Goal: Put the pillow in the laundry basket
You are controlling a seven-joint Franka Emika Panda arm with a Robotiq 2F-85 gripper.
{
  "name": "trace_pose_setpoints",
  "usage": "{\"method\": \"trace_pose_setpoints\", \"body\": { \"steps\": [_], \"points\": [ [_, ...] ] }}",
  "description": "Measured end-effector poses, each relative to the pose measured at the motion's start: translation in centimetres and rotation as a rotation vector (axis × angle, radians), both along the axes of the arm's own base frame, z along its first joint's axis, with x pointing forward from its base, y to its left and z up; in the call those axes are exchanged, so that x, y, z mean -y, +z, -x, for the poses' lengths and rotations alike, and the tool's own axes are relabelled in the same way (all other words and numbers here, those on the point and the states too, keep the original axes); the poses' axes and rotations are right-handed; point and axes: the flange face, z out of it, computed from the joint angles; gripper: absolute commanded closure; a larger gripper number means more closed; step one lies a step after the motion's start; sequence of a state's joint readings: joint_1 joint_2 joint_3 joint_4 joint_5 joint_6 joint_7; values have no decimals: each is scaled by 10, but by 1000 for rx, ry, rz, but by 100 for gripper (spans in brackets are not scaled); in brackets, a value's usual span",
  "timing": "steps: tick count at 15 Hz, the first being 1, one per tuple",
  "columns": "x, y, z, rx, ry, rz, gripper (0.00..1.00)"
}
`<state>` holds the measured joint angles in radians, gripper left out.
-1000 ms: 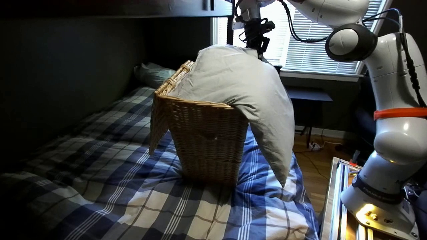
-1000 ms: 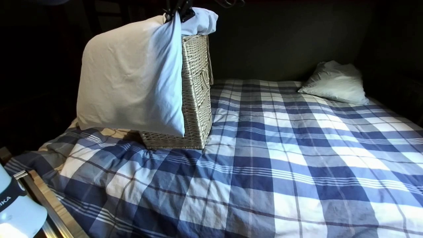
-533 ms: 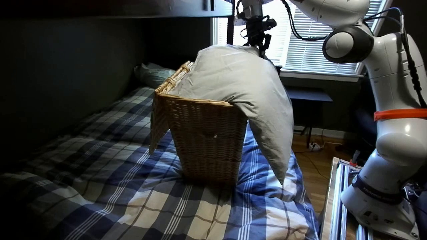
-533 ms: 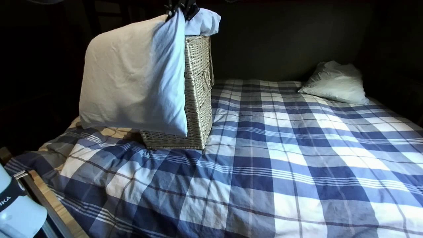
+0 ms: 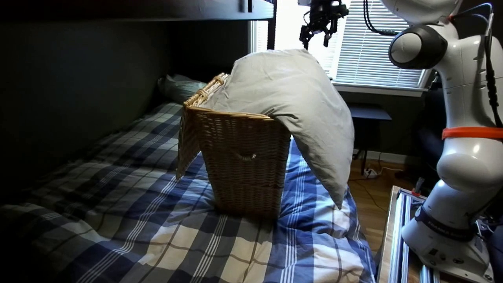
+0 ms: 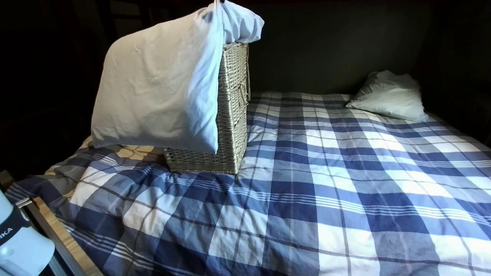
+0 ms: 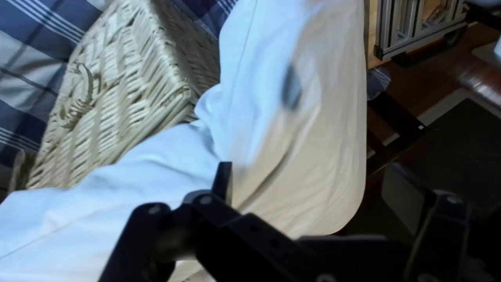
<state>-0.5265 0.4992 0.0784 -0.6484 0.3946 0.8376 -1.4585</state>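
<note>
Pillow, white and wrinkled, lies bent over the rim of the laundry basket. One part of it dips inside the basket's mouth; a big part hangs outside, with a corner pointing down. How deep the inner part goes, I cannot tell. In an exterior view I see my fingers spread wide, above the pillow's top, and the wrist view, too, shows them apart; whether one tip touches it is not clear to me. The basket stands upright on the bed, which is covered with blue-and-white plaid. From its rim, a woven flap hangs down outside. Well apart from the basket rests another pale pillow.
</note>
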Motion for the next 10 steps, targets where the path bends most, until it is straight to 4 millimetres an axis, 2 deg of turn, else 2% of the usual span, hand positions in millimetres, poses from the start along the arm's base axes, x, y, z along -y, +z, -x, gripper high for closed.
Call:
{"method": "trace_pose_setpoints", "body": {
  "steps": [3, 5, 8, 10],
  "points": [
    [31, 23, 25, 5, -159, 53, 0],
    [37, 36, 36, 5, -238, 70, 0],
    [22, 64, 44, 36, -317, 87, 0],
    [4, 94, 51, 110, -357, 124, 0]
  ]
}}
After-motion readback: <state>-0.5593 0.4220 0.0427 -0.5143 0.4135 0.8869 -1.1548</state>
